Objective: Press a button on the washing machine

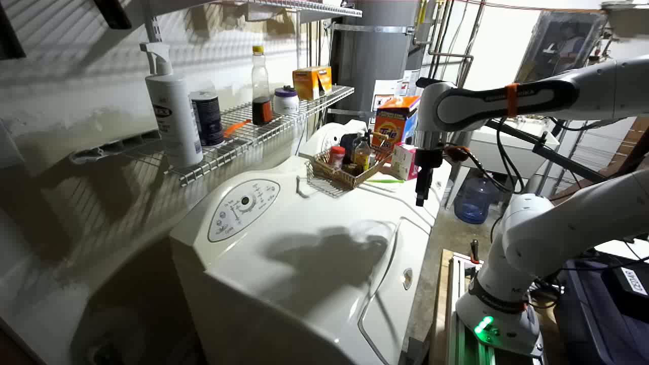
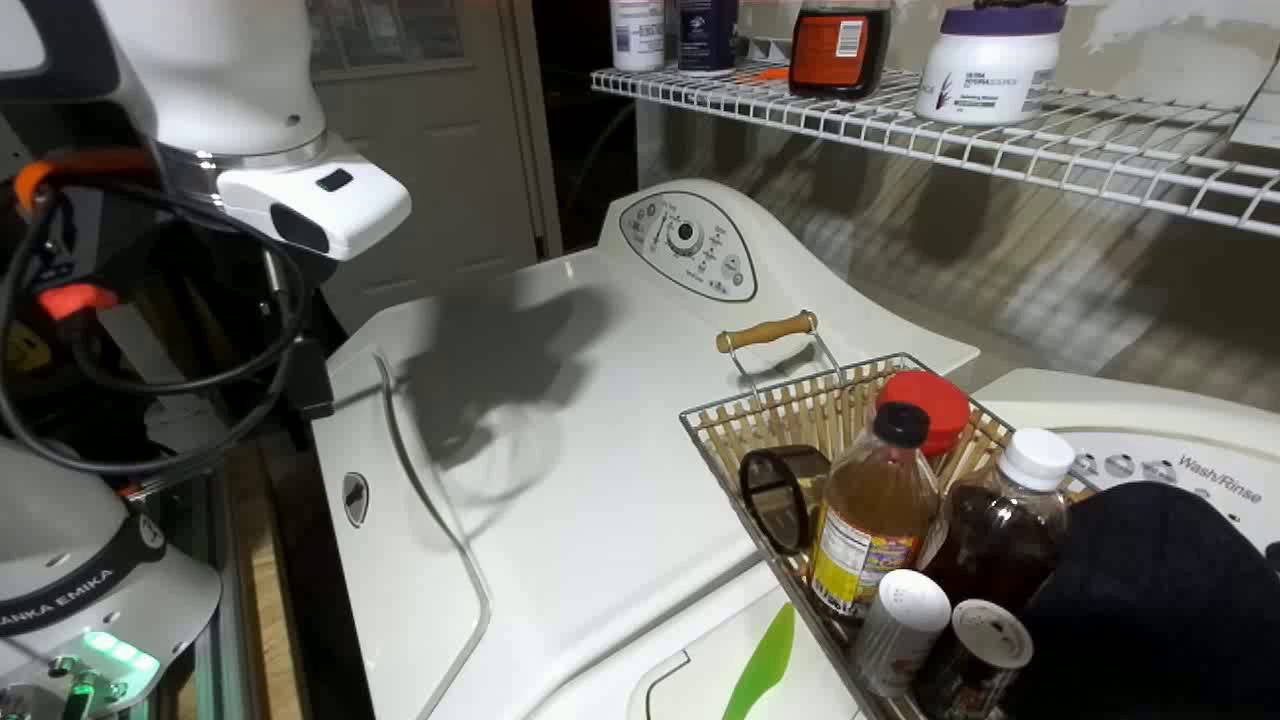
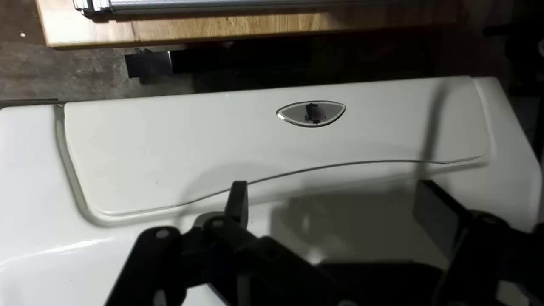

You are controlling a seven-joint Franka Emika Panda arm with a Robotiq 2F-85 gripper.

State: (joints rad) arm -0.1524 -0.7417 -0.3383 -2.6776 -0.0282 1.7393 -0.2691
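Observation:
The washing machine (image 1: 274, 284) is the big white rounded appliance in an exterior view; it also fills the middle of an exterior view (image 2: 600, 450) and much of the wrist view (image 3: 161, 153). Its oval grey-outlined control panel, with a dial and small buttons, shows in both exterior views (image 1: 244, 209) (image 2: 690, 245), at the raised back edge. The panel is out of the wrist view. My black gripper (image 3: 331, 191) is open and empty, with its fingers wide apart, pointing down. In an exterior view the gripper (image 1: 420, 197) hangs above the machine's front edge, away from the panel.
A basket (image 2: 740, 410) of bottles stands beside the panel side of the machine, by a green utensil (image 2: 765, 660). A wire shelf (image 1: 228, 147) with bottles hangs above the back. A Tide box (image 1: 395, 121) stands beyond the basket. Cables (image 2: 200, 460) loop from the arm.

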